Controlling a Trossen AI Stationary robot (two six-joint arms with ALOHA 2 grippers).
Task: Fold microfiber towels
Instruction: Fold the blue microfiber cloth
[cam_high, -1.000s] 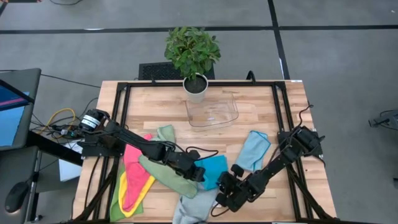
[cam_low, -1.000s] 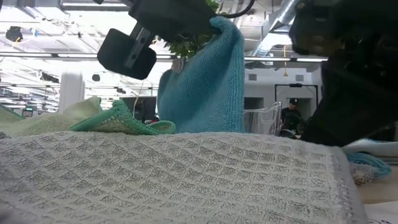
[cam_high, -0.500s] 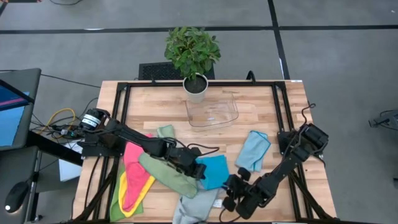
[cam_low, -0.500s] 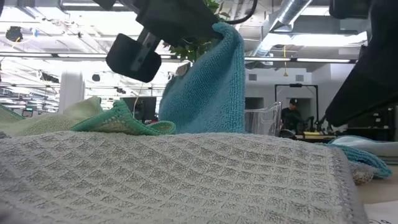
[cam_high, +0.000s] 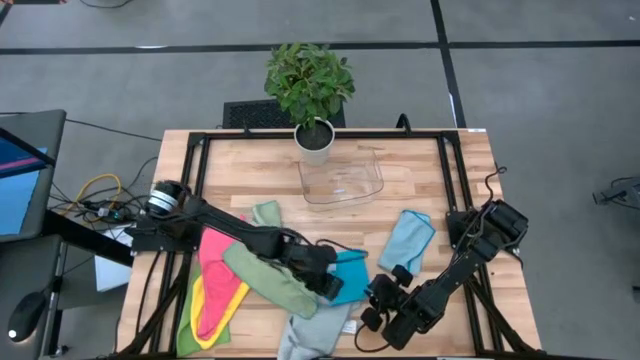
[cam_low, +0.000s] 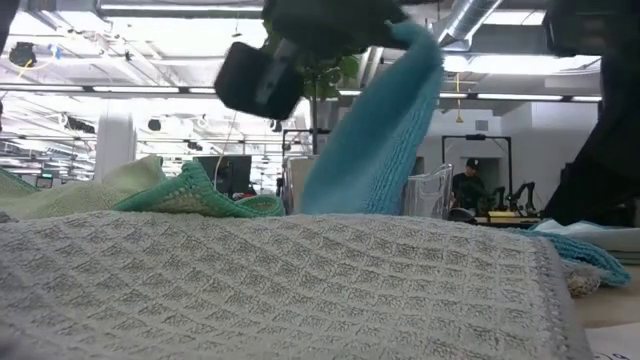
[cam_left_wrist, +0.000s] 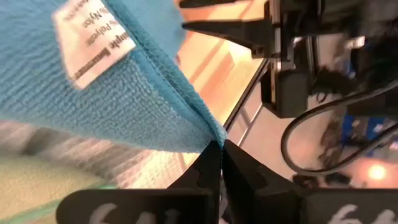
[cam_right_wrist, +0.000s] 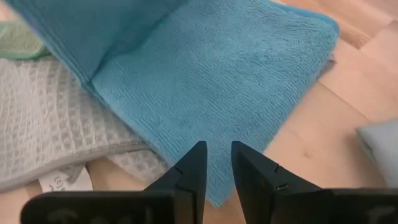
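Near bench front-centre, bright blue towel (cam_high: 349, 276) lying partly over grey waffle towel (cam_high: 315, 330), one corner being lifted. Left claw (cam_left_wrist: 219, 147) pinching that corner tight. Right claw (cam_right_wrist: 213, 163) hovering just above towel's flat part, fingers slightly parted, gripping nothing. For clean fold: carry lifted corner across to opposite edge, align edges, right claw pinning flat layer against dragging.

Dragged the pinched blue towel (cam_high: 345, 277) edge toward 4 o'clock with the left gripper (cam_high: 333, 287); right gripper (cam_high: 375, 303) backed off, empty.
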